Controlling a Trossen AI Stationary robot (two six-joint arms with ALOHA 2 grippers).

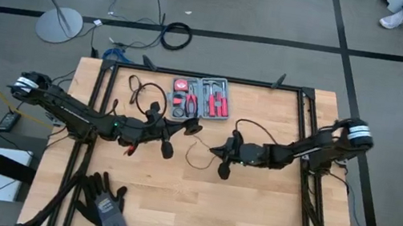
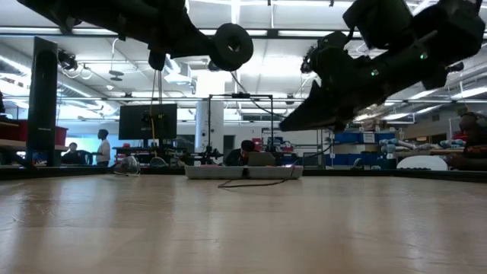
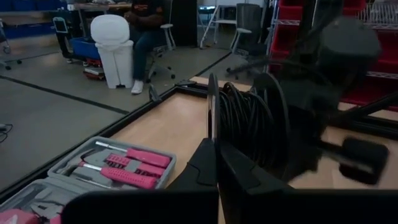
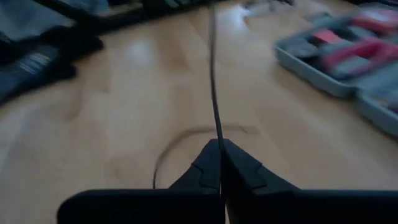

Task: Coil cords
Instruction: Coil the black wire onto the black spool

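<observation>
Left end effector [image 1: 183,129] pinches the rim of the cord [image 1: 196,154] spool above the tabletop [image 1: 250,218], right end effector [image 1: 221,155] clamps the thin black cord; loose slack remains, most of the cord already wound.

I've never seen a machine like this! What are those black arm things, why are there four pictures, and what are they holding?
They are two robot arms at a wooden table. One picture looks down from above, one looks across the tabletop, and two come from cameras on the wrists. On the table lie an open tool kit and dark gloves. The left hand is shut on the rim of a spool of thin black wire, with wound coils beside it. The right hand is shut on the wire itself, which runs away across the wood in its wrist picture.
</observation>
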